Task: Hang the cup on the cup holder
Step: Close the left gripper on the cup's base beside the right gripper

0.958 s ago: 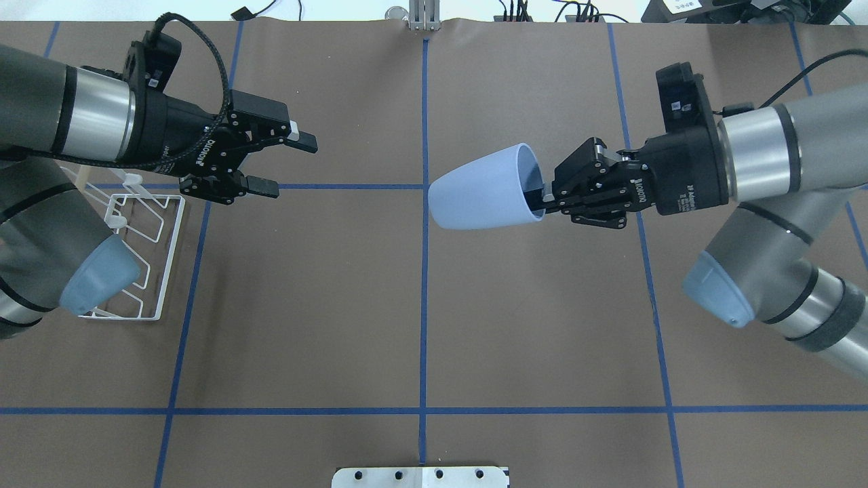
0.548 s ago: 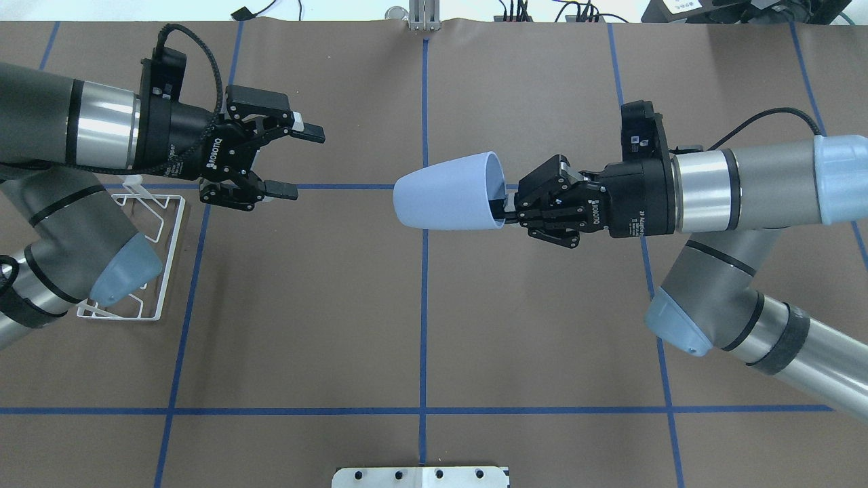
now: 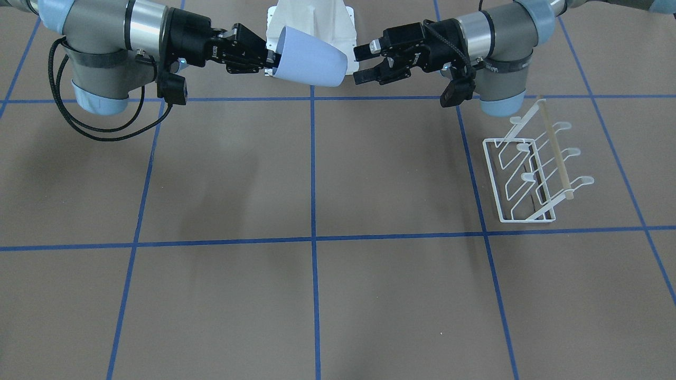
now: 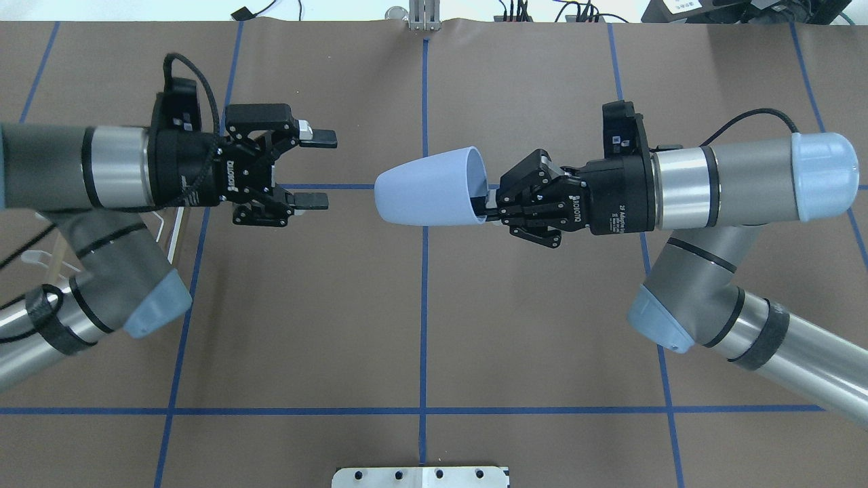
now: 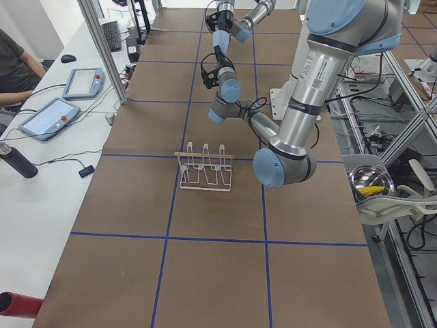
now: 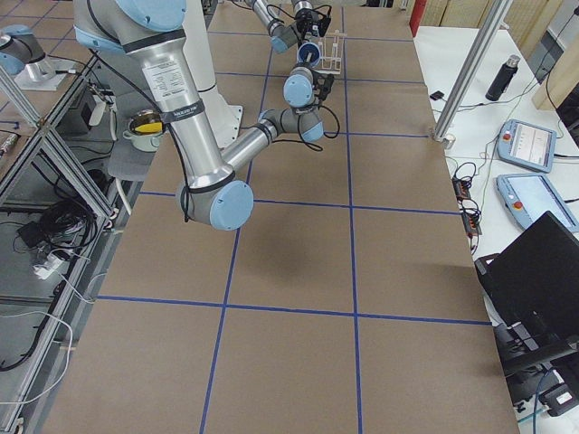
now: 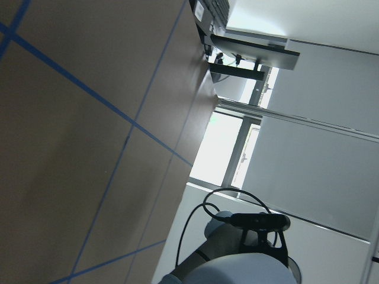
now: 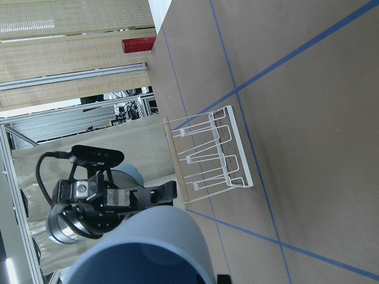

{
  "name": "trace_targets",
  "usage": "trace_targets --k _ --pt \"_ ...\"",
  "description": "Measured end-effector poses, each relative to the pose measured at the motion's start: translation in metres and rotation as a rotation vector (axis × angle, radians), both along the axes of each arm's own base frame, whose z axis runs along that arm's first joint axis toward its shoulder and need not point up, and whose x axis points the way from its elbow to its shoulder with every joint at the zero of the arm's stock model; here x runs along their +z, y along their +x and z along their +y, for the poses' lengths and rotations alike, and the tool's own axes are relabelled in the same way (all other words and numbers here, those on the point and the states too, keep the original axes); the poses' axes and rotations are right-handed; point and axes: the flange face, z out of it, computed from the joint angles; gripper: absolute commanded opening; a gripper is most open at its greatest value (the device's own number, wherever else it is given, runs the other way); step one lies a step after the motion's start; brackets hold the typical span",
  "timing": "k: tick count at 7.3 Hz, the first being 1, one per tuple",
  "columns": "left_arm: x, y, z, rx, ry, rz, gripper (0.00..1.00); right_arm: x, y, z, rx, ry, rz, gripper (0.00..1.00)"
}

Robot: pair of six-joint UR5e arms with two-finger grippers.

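Right claw is clamped on the rim of the cup, one finger inside the mouth and one outside. The cup is held on its side in the air over the table, just left of centre in the upper half of the overhead frame. Its base points to frame left and its mouth to frame right.

Left claw is spread wide and empty. It faces the cup's base across a small gap, not touching.

In the front view the cup sits at top centre, tilted, in front of a white pedestal, with the two claws on either side of it.

The rack stands on the table at the right middle of the front view, upright, with a wooden rod along its top. It is well apart from the cup. In the overhead frame it is mostly hidden under the left arm at the left edge.

The right wrist view has the cup rim at the bottom, with the rack and the spread left claw beyond it.

Blue tape lines cross the brown table.
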Motion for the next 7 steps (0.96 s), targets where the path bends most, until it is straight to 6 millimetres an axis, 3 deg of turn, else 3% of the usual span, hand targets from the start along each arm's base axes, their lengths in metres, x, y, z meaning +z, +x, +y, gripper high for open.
trace_targets --k 7 --pt "-0.017 -0.006 0.005 0.01 -0.032 0.116 0.98 0.002 0.012 0.014 -0.083 -0.046 -0.12 0.0"
